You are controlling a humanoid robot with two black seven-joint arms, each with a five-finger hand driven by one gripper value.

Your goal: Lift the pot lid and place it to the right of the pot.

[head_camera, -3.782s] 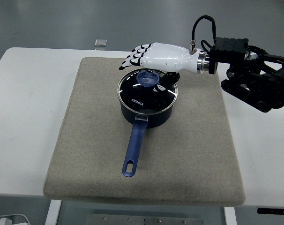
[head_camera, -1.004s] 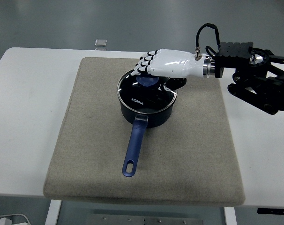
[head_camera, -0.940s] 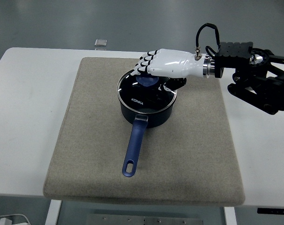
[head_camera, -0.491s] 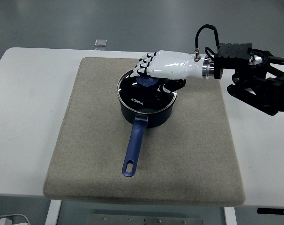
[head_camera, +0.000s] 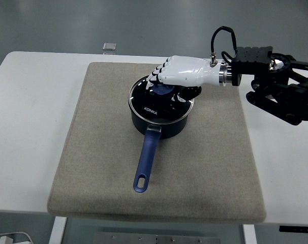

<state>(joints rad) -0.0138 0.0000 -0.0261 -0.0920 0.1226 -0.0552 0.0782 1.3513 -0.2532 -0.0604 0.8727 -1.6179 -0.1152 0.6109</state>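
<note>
Right hand [head_camera: 180, 72], white shell with dark fingertips, reaches in from the right edge of the table [head_camera: 27, 107]. Fingers are curled down over the blue knob [head_camera: 162, 90] of the pot lid [head_camera: 159, 99]; thumb is tucked under on the right side of the knob. It looks like a closed grasp on the knob, though the contact itself is hidden beneath the palm.

Lid is glass with a metal rim and sits on the dark blue pot [head_camera: 160, 119]. Its rim reads slightly off the pot's on the left side, so it may be starting to lift or tilt; I cannot say which. Pot stands on the grey mat [head_camera: 98, 168], toward the mat's far edge and a little right of its middle. Long handle [head_camera: 147, 161] points back toward the mat's near edge.

Left arm not seen. Small grey object [head_camera: 109, 46] lies on the table's far edge, well apart from the work.

Risks, as I judge them:
- Knob is small and smooth, and the grip is fingertips only. If the thumb is not truly under it, the lid could slip out during the lift and drop back on the pot.
- A tilted lid may catch the pot's rim and drag the pot sideways across the mat.
- The bare strip of mat on the right is modest. A hasty set-down could leave the lid leaning on the pot wall or overhanging the mat's right edge.
</note>
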